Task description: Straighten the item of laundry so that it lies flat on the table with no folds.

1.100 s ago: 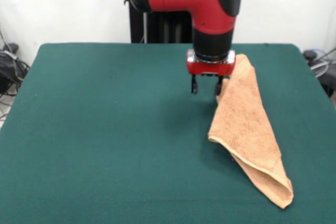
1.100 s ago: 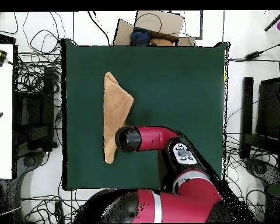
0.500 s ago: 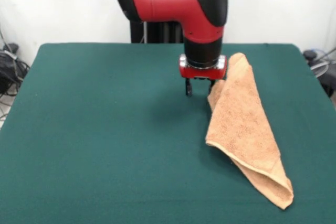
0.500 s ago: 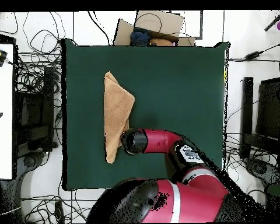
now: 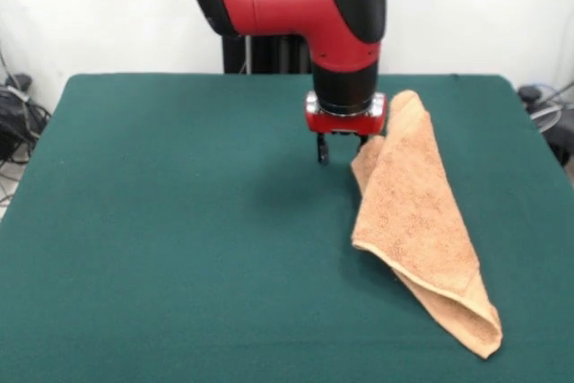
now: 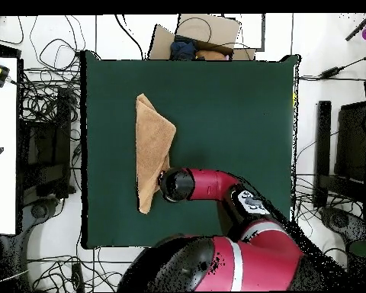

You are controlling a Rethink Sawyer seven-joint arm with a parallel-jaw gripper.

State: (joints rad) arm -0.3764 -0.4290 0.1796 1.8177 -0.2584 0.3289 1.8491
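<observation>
Pincer drags the towel's edge inward, but it's nowhere near flat

Pincer is wide open at the item of laundry, one finger visible and the other hidden behind cloth at its 9 o'clock edge. Over the last second it slid toward 9 o'clock and tugged that edge along, so the unfolding has started. Still doubled over though, a long triangle on the surface from 1 to 5 o'clock of the pincer. Nothing blocks it; cables and boxes sit off the surface.

Folded orange towel on green table, hand at towel's edge
</observation>
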